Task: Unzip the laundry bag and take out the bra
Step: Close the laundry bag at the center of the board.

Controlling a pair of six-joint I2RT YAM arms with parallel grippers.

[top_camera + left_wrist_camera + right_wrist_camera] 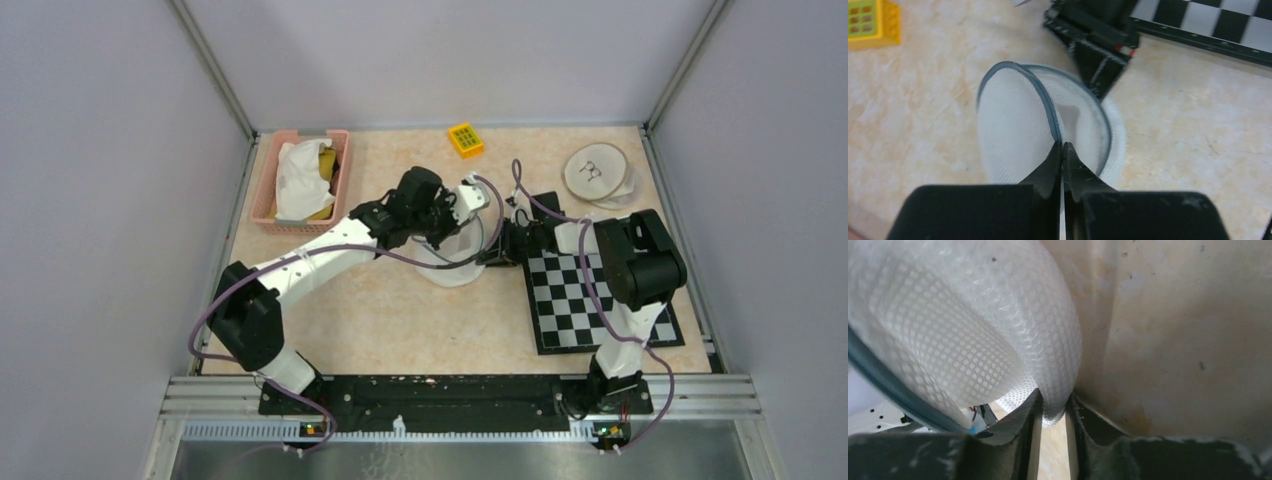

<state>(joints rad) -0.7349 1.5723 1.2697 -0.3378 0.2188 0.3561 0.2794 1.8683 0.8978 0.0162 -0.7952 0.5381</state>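
Observation:
The laundry bag (455, 268) is a round white mesh pouch with a grey zipper (1045, 97), lying mid-table. My left gripper (1062, 146) is shut on the zipper line at the bag's near rim, where one flap stands up from the other. My right gripper (1053, 407) comes in from the right with a fold of the bag's mesh edge (998, 330) pinched between its jaws; in the left wrist view this right gripper (1096, 82) sits at the bag's far side. Pale material shows inside the opening, but I cannot make out the bra.
A pink basket (268, 205) holding white cloth and something yellow stands at the back left. A yellow toy brick (465, 139) lies at the back centre. Round wooden discs (598, 172) sit back right, and a checkerboard mat (590, 300) lies under the right arm.

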